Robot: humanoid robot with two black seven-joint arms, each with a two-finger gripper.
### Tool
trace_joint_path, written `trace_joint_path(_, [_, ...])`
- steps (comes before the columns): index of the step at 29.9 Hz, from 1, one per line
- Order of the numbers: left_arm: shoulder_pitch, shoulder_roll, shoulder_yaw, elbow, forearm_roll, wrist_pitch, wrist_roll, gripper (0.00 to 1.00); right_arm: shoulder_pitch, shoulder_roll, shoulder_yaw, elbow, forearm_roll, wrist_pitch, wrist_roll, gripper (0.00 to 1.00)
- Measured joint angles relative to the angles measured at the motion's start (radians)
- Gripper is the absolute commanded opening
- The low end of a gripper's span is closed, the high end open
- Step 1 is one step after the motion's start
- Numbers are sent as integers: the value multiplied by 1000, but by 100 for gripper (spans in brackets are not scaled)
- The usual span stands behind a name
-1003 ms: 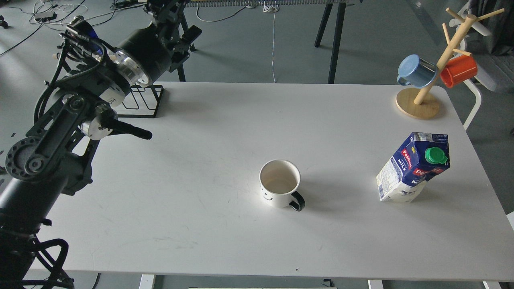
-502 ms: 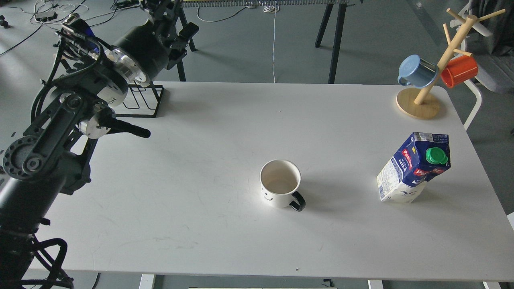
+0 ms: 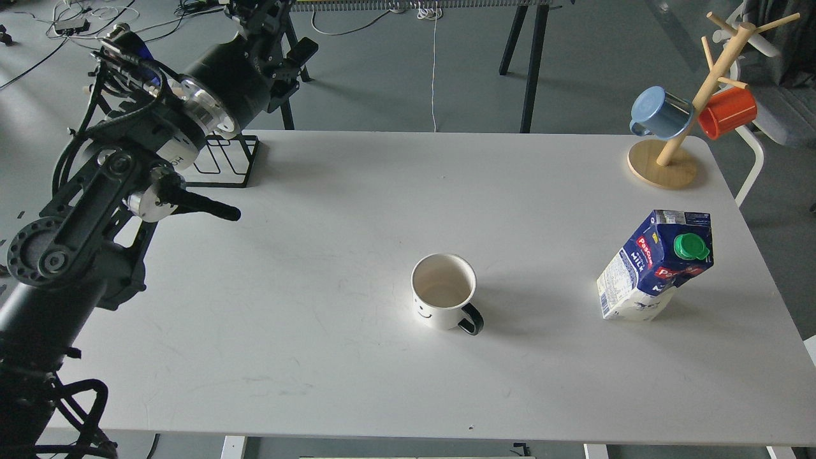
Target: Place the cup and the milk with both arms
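The cup (image 3: 444,290), a white mug with a black handle and a smiley face, stands upright at the middle of the white table (image 3: 357,204), handle towards the front right. The milk (image 3: 656,264), a dark blue and white carton with a green cap, stands to its right near the table's right edge. My left arm comes in from the left and reaches up past the table's far left corner. Its gripper (image 3: 258,16) is dark, cut by the top edge, far from both things and holding nothing I can see. My right arm is out of view.
A black wire rack (image 3: 223,162) stands at the table's far left corner under my left arm. A wooden mug tree (image 3: 692,105) with a blue mug (image 3: 660,113) and an orange mug (image 3: 728,111) stands at the far right corner. Black table legs and cables are on the floor behind.
My left arm has swayed slightly up and left, then back, near where it was. The cup and the milk have not moved.
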Motion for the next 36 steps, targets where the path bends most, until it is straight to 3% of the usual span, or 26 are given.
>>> trace_joint_path(9, [-6,-2,2,0,0,1,6,100,1,19,47,-41,-22,20,0,99])
trace_joint_path(16, [-10,-5,5,0,0,3,10,100,4,111,45,-65,-72,73,0,99])
trace_joint_path(21, [-12,-6,6,0,0,3,10,100,2,131,40,7,-103,74,0,99])
trace_joint_path(25, [-12,-5,7,0,0,2,10,100,7,186,52,102,-101,15,-1,99])
trace_joint_path(32, [-11,-6,7,0,0,1,11,100,8,320,99,238,-94,-64,-70,99])
trace_joint_path(36, [-11,-6,7,0,0,3,11,100,7,425,116,250,-93,-78,-86,99])
